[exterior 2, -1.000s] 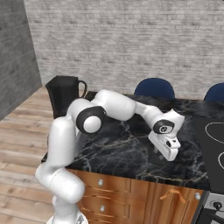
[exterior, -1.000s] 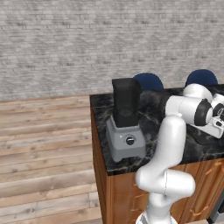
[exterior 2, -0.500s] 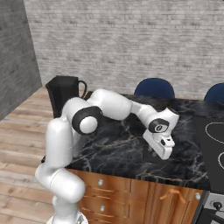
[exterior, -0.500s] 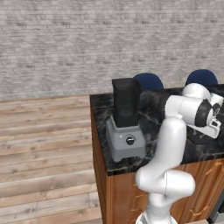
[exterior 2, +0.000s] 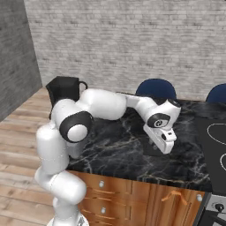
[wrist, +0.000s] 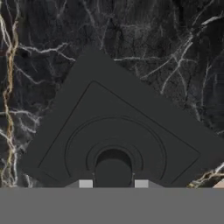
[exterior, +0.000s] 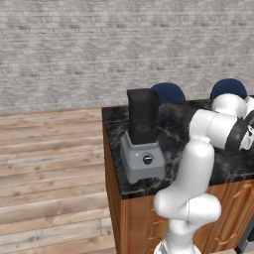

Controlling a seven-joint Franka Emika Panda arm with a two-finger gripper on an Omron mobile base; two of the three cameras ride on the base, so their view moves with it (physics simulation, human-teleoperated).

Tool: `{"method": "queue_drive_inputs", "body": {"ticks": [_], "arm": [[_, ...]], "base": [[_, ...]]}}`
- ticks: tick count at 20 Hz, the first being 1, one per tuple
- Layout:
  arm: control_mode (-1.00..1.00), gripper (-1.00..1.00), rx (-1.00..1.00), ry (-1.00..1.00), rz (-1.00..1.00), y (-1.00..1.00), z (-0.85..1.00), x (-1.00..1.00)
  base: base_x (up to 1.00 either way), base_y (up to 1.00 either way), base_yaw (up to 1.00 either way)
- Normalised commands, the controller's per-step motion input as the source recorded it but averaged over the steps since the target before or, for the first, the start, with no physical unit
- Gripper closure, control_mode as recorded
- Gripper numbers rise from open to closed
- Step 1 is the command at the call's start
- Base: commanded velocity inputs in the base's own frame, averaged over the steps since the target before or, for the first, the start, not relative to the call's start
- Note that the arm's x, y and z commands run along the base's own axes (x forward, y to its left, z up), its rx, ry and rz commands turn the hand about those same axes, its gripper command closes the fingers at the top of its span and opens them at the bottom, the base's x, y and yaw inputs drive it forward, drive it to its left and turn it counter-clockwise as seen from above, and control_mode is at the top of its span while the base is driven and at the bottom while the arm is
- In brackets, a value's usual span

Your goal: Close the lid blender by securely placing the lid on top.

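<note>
The lid (wrist: pixel 131 127) is a flat black square slab with raised rings and a round knob at its middle, held just above the dark marble counter (exterior 2: pixel 114 152). My gripper (wrist: pixel 113 183) holds it, closed, with a fingertip (wrist: pixel 85 183) on each side of the knob. From the right base view the white hand of the gripper (exterior 2: pixel 164 143) sits low over the lid (exterior 2: pixel 151 149). The blender (exterior: pixel 143 134), a tall black jar on a light grey base with a dark knob, stands uncovered at the counter's left end, well apart from the hand. The same blender (exterior 2: pixel 64 88) shows behind my arm.
Two blue chairs (exterior: pixel 168 92) (exterior: pixel 228 88) stand behind the counter. A cooktop (exterior 2: pixel 216 141) lies at the counter's right end. The counter's front edge drops to wooden drawers (exterior 2: pixel 132 194), with plank floor to the left and a brick wall behind.
The hand has risen a little with the lid and edged slightly toward the blender side. The blender has not moved.
</note>
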Motion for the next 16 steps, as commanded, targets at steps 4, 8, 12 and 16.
{"method": "queue_drive_inputs", "body": {"ticks": [4,8,12,16], "arm": [[-1.00,1.00,-0.05,-0.16,0.00,0.24,1.00,-0.04],[-1.00,1.00,-0.02,-0.15,0.00,0.40,0.97,-0.01],[-1.00,1.00,-0.01,-0.07,0.00,0.49,0.18,-0.16],[-1.00,1.00,0.00,-0.13,0.00,0.24,0.06,-0.22]], "base": [[0.00,0.00,0.00],[0.00,0.00,0.00],[0.00,0.00,0.00],[0.00,0.00,0.00]]}}
